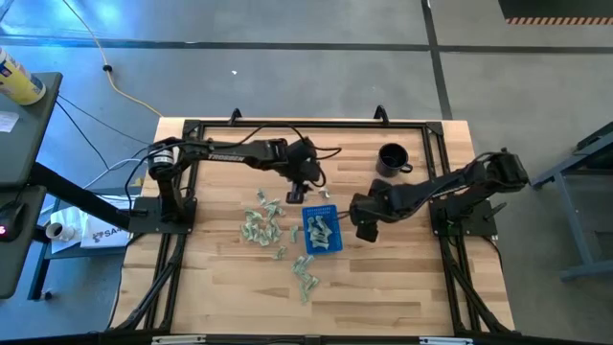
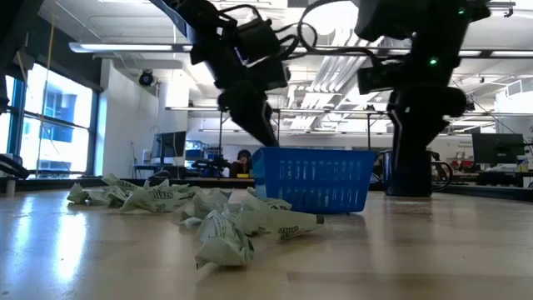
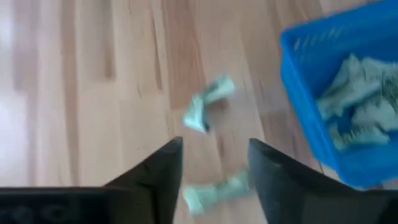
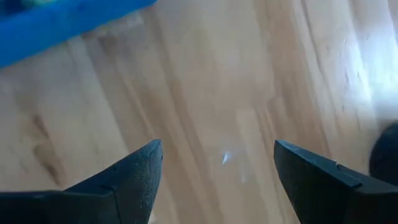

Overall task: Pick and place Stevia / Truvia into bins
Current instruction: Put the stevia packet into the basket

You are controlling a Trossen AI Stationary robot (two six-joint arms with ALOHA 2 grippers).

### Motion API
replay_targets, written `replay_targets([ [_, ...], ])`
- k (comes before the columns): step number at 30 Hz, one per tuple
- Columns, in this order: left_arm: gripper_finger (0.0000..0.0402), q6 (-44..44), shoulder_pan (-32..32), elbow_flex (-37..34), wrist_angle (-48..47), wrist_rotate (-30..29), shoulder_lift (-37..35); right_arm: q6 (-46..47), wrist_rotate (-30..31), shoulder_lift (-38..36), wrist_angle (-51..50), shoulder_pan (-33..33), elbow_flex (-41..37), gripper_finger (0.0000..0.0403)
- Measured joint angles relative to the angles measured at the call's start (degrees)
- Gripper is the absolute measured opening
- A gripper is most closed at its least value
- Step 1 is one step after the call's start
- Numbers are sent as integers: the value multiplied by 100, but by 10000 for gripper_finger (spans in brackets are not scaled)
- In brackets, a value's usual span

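Observation:
Pale green and white Stevia packets lie scattered on the wood table, left of and nearer than the blue tray. Several more lie inside the tray. My left gripper hangs open just beyond the tray's far left corner, pointing down. In its wrist view one crumpled packet lies ahead of the fingers, and another lies on the table below the gap between them. My right gripper is open just right of the tray, over bare wood.
A black mug stands on the table far right of the tray, close to my right arm, and shows at the edge of the right wrist view. A black frame runs round the table. Bare wood lies toward the near edge.

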Motion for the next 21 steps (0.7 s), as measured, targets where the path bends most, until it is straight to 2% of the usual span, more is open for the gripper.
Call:
replay_targets([
  [5,248,179,0,33,528,156,370,531,95,0,-186,442,0,296],
  [14,224,469,2,818,572,164,1298,1629,-24,0,-483,966,-2,296],
  [21,221,615,-72,1026,342,203,1779,2067,-114,0,-676,1241,-2,296],
])
